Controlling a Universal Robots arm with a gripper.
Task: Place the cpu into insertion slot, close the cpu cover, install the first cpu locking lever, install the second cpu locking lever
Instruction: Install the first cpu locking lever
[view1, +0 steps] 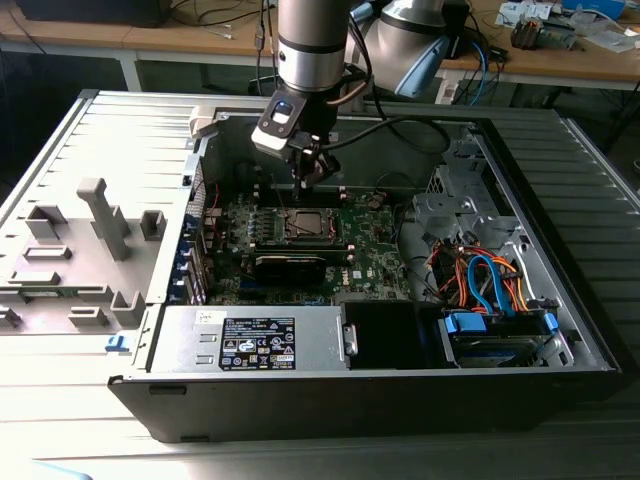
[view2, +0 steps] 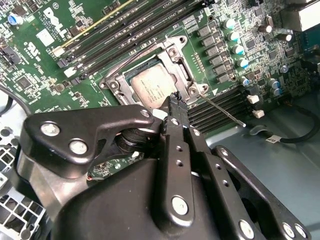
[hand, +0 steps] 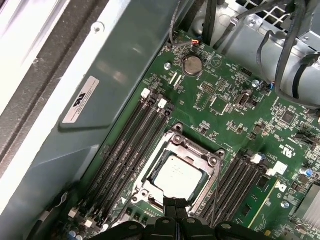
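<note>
So the whole rig sits on a grey ribbed table (view1: 300, 455). A couple of wooden tables (view1: 560, 62) loaded with cables and clutter run along the back, at 12 o'clock in the exterior view. Over at 9 o'clock on the ribbed top there's a grey plastic fixture (view1: 100, 225) with upright pegs and pockets.

The open PC case (view1: 380, 405) lies on its side in the middle. Inside, a green circuit board (view1: 375, 250) takes the centre, with a silver power supply (view1: 250, 340) at 6 o'clock of it. At about 4 o'clock there's a drive bay (view1: 495, 335) with blue tabs, under a tangle of orange and blue cables (view1: 480, 275).

The cpu (hand: 177, 175) lies flat in the insertion slot (view1: 304, 224), silver top up. The cpu cover (hand: 197, 150) is down around it, with the chip showing through the window. Black memory slots (hand: 125, 150) run along both sides of the socket. A thin lever (view2: 222, 111) sticks out from a socket corner over the memory slots.

The pincer (view2: 175, 98) hangs right at the socket edge, its tip just beside the base of that lever. Its two fingers are pressed together with nothing between them. Can't tell if the tip actually touches the metal.
</note>
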